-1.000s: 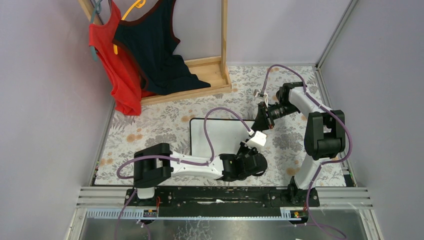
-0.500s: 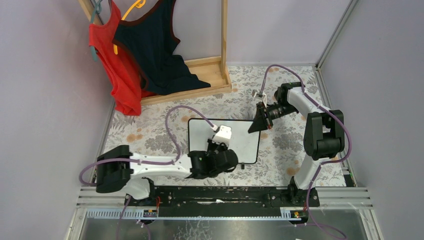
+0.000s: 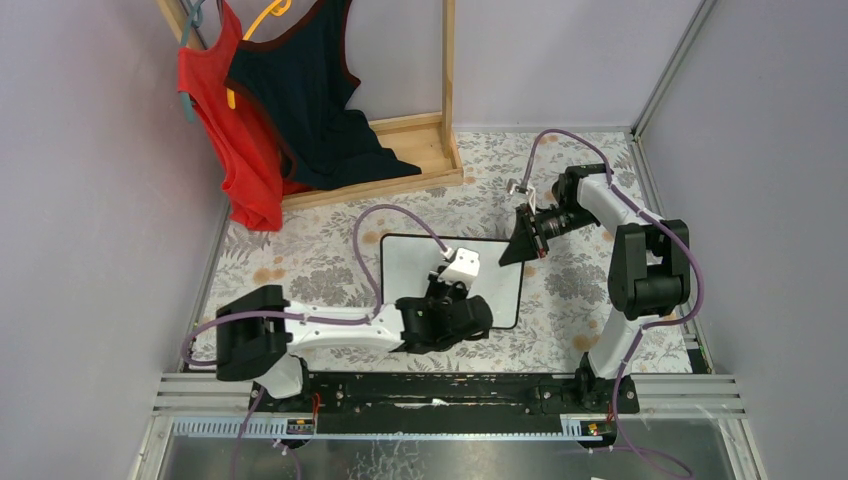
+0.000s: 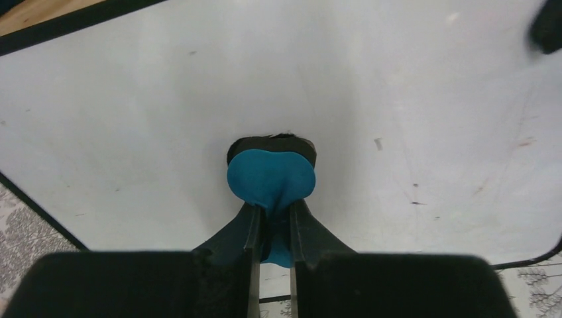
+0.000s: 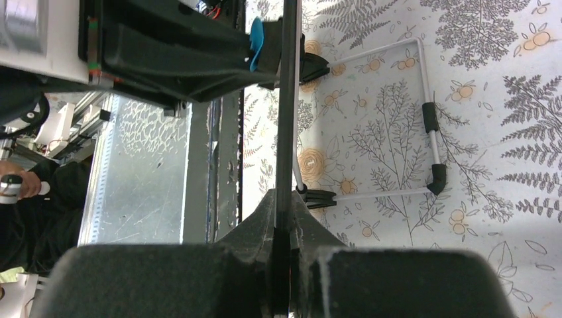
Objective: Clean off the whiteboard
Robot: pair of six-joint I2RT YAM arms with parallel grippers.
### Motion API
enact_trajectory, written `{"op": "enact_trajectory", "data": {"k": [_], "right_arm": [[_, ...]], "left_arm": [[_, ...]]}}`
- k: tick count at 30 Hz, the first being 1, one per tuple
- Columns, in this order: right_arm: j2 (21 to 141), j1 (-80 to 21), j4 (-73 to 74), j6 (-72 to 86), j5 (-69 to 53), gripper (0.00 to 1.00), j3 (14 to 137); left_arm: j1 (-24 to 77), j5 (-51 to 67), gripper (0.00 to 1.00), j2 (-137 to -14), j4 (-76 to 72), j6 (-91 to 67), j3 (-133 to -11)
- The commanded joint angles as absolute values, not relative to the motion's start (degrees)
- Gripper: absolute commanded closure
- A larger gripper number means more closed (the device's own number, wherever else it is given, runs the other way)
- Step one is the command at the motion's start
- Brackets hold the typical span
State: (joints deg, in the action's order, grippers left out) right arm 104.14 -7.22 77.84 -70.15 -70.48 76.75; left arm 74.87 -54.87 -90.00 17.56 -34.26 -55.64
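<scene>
Left wrist view, blue eraser on whiteboard, top external hides it

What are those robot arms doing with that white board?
They are cleaning it. The right claw pinches the edge of the whiteboard to hold it steady. The left claw grips a blue eraser and presses it against the board's face. No writing shows on the board, only a few faint specks and smudges, so the erasing looks nearly done.
</scene>
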Motion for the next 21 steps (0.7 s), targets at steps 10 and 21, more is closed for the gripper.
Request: {"op": "enact_trajectory", "data": {"k": [10, 21], "right_arm": [[104.0, -8.9, 83.6, -70.7, -71.8, 1.0, 76.7], [104.7, -8.9, 83.7, -70.7, -71.7, 1.0, 76.8]], "left_arm": [[75.8, -48.1, 1.0, -100.4, 4.5, -28.5, -66.3], [75.5, -55.3, 1.0, -87.8, 12.2, -29.9, -61.0]]}}
